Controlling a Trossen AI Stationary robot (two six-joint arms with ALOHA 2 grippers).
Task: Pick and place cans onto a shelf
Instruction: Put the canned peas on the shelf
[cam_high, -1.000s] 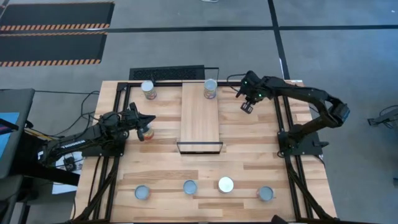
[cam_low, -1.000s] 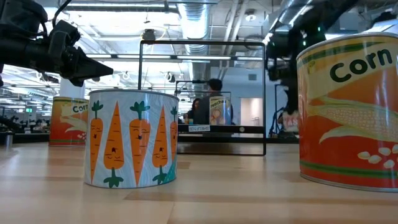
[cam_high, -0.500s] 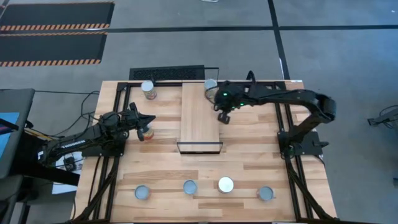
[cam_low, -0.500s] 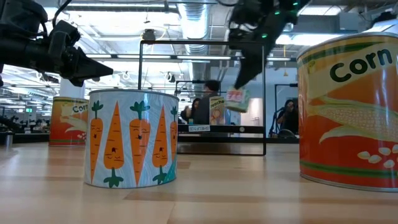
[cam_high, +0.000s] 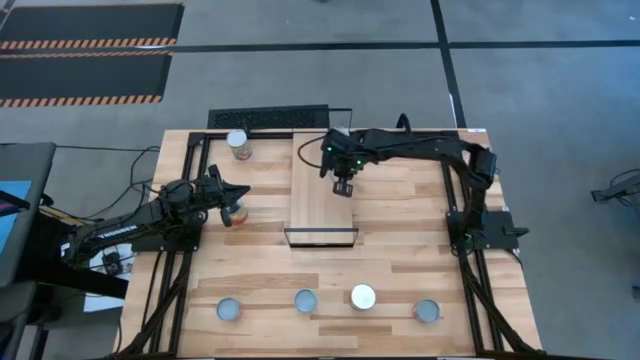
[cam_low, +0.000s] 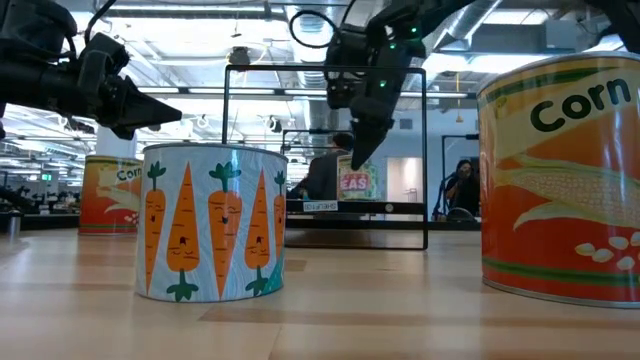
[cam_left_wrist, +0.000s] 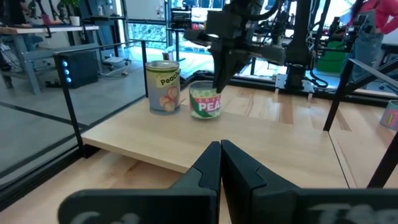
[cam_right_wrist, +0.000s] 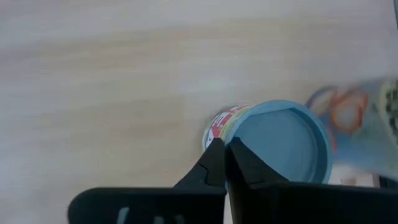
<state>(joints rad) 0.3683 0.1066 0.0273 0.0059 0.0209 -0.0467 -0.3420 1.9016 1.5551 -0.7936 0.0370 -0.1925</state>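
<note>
We're mid-delivery. The right arm's gripper (cam_high: 343, 186) reaches over the long light-wood plank shelf on its thin black frame (cam_high: 316, 212), centre of the high view. Its fingers are pinched almost together on the rim of a small green-labelled tin of peas with a grey top (cam_left_wrist: 205, 103). In the left wrist view that tin looks to be sitting on the plank, or as good as down, though we can't quite tell.

Just beside it, toward the far end of the shelf, stands a pale-labelled peach tin (cam_left_wrist: 163, 86), so we judge one can placed and a second about to be let go.

Six are left on the big slatted wooden tabletop (cam_high: 400, 255):
- one silver-topped tin at upper left (cam_high: 238, 145);
- one orange-sided tin at middle left (cam_high: 239, 213);
- a row of four along the bottom: (cam_high: 229, 310), (cam_high: 305, 300), the white-topped one (cam_high: 363, 296) and (cam_high: 427, 311).

The left arm's gripper (cam_high: 229, 196) waits at middle left, close to that orange-sided tin, fingers pressed together on nothing.

We'd call it roughly a quarter done.
</note>
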